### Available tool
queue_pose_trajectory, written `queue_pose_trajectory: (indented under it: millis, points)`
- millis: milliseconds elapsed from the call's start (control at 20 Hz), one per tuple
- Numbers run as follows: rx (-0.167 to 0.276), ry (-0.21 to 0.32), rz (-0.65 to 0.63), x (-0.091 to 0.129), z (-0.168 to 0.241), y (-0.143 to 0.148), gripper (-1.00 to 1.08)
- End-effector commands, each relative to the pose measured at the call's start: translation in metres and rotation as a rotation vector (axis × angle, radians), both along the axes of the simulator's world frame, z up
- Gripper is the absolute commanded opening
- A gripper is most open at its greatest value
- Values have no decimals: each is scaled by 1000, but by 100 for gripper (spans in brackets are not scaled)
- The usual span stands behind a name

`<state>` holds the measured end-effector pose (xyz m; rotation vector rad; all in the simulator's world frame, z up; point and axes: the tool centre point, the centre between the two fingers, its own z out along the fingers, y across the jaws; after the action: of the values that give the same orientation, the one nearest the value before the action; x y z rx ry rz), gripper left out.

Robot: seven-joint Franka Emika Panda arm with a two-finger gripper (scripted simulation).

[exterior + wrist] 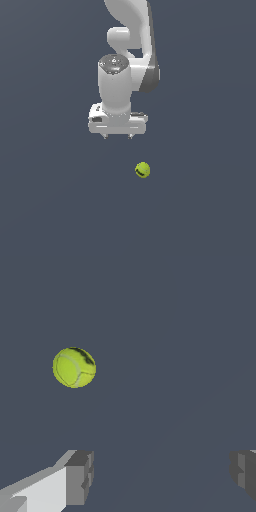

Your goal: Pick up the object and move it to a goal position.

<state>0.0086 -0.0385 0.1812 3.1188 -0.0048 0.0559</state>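
A small yellow-green ball (142, 170) with a dark curved mark lies on the dark grey floor. It also shows in the wrist view (74, 367). My white gripper (117, 136) hangs above the floor, up and toward the exterior view's left of the ball, apart from it. Its two fingers (79, 477) are spread wide with nothing between them in the wrist view (162, 476), so it is open and empty. The ball is much narrower than the gripper.
The white arm (131, 45) rises behind the gripper toward the top of the exterior view. The floor (50, 200) is a plain dark grey surface with no other objects in view.
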Motion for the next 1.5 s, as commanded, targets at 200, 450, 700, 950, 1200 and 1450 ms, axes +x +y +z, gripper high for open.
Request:
queue_pose_trajectory:
  millis: [200, 450, 700, 950, 1200, 1450]
  points:
    - [-1, 5, 33, 11, -8, 11, 100]
    - [-2, 12, 85, 28, -23, 28, 100]
    - [1, 22, 157, 49, -45, 55, 100]
    - [8, 31, 220, 65, -67, 80, 100]
    - [14, 36, 260, 75, -82, 97, 100]
    - [17, 38, 279, 79, -89, 104, 100]
